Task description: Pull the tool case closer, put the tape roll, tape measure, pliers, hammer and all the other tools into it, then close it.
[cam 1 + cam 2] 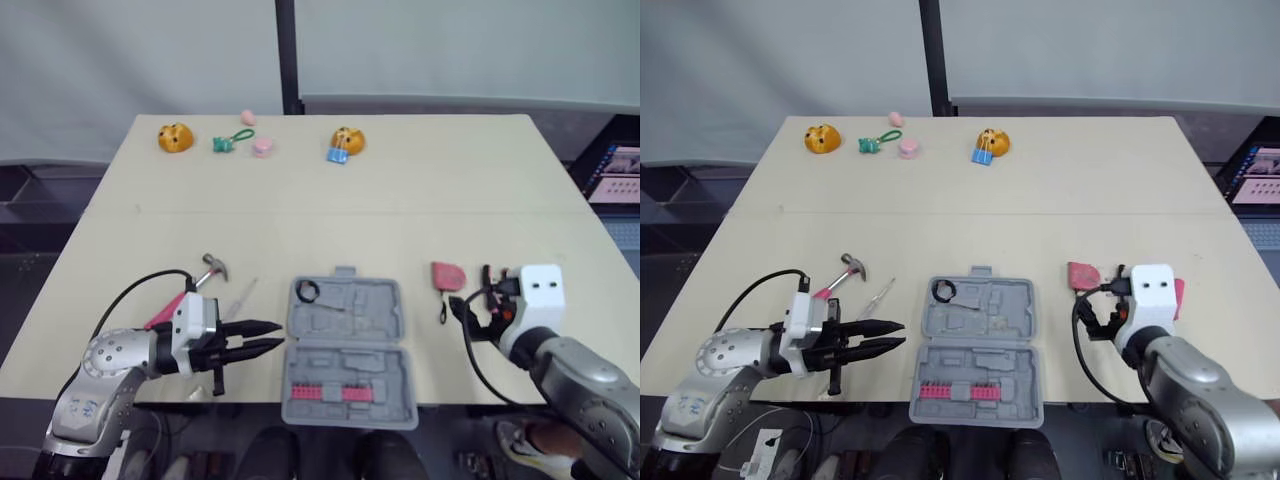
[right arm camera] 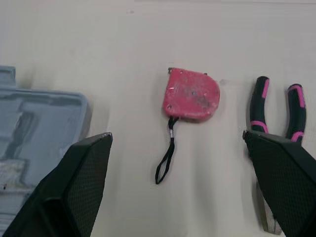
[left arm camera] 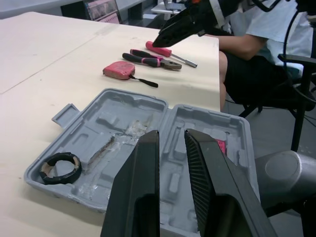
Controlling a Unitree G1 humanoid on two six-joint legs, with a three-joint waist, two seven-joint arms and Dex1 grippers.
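Held ridged black left fingers (image 3: 138, 197) slightly apart beside grey moulded-plastic tool case (image 1: 372, 308); spread right fingers (image 2: 74, 187) near rounded red tape measure (image 2: 191, 95).

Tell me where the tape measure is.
In the head views, the tape measure lies on the robot's right, between the open tool case and the pliers, just ahead of the right gripper.

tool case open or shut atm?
Open: the tool case lies flat, both halves spread, moulded insides up. The tape roll sits in a corner recess of the far half.
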